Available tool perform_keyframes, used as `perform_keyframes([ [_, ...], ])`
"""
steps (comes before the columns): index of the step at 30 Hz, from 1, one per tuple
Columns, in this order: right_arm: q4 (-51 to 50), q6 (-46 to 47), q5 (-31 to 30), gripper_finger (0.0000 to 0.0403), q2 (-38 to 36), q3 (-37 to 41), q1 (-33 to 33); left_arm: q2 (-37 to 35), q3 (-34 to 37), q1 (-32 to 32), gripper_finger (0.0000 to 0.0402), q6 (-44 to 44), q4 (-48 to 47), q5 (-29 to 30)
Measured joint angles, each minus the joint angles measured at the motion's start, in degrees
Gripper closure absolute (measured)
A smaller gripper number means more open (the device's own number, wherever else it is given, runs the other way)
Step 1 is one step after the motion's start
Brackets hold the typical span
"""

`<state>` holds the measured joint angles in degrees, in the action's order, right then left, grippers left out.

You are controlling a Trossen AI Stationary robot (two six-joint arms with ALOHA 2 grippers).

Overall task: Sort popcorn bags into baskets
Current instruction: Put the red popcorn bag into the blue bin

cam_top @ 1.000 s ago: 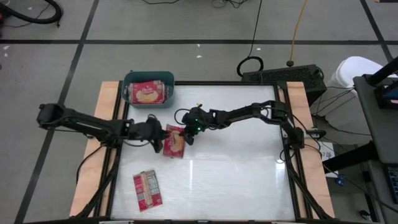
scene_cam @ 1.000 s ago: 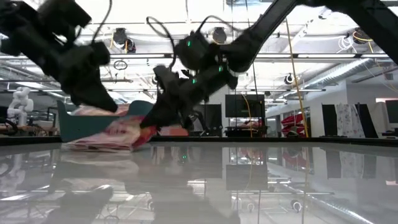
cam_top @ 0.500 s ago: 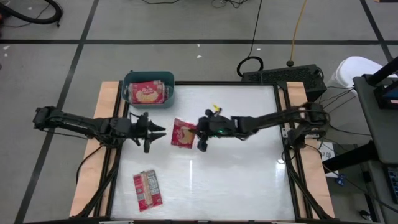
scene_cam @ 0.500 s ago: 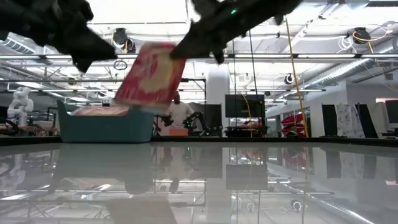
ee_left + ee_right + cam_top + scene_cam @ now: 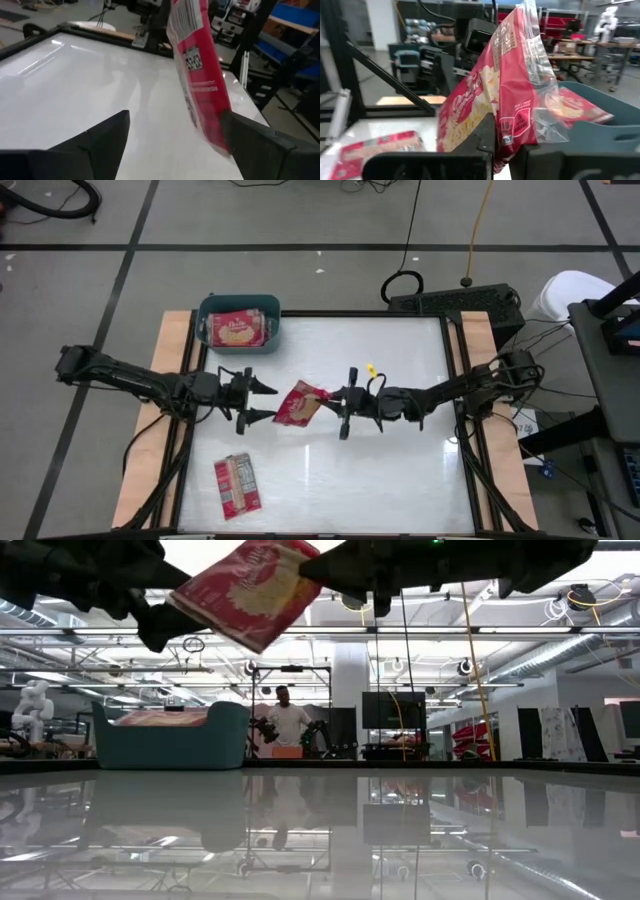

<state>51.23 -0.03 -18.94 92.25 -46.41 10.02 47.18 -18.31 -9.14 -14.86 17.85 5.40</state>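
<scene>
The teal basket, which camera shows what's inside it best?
The high view: it looks straight down into the basket and shows one popcorn bag lying flat inside. The low view shows only its side wall with a bag edge above the rim. The right wrist view catches one corner; the left wrist view misses it.

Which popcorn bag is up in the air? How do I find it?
Look at the middle of the white table, between the two arms. The right end effector holds one red popcorn bag up by its edge. The other bags lie flat: one in the teal basket, one near the table's front left corner.
</scene>
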Motion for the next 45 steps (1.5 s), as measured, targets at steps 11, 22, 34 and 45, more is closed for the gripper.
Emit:
perform_keyframes([
  [11, -1.03, -3.50, -5.10, 0.0392, 0.02, 0.00, 0.24, 2.55, 0.04, 0.06, 0.0156, -0.62, 1.79, -0.49],
  [22, -2.05, -4.07, -9.68, 0.0392, 0.03, 0.00, 0.04, -0.20, 0.02, 0.06, 0.0203, 0.67, 1.34, 1.58],
  [34, 4.57, -5.72, -9.39, 0.0392, 0.01, 0.00, 0.05, 6.40, 0.00, 0.02, 0.0153, 2.19, 7.28, 6.42],
  [45, 5.77, -6.03, -9.35, 0.0392, 0.00, 0.00, -0.28, 11.01, 0.00, 1.29, 0.0283, 6.15, 19.38, 6.39],
])
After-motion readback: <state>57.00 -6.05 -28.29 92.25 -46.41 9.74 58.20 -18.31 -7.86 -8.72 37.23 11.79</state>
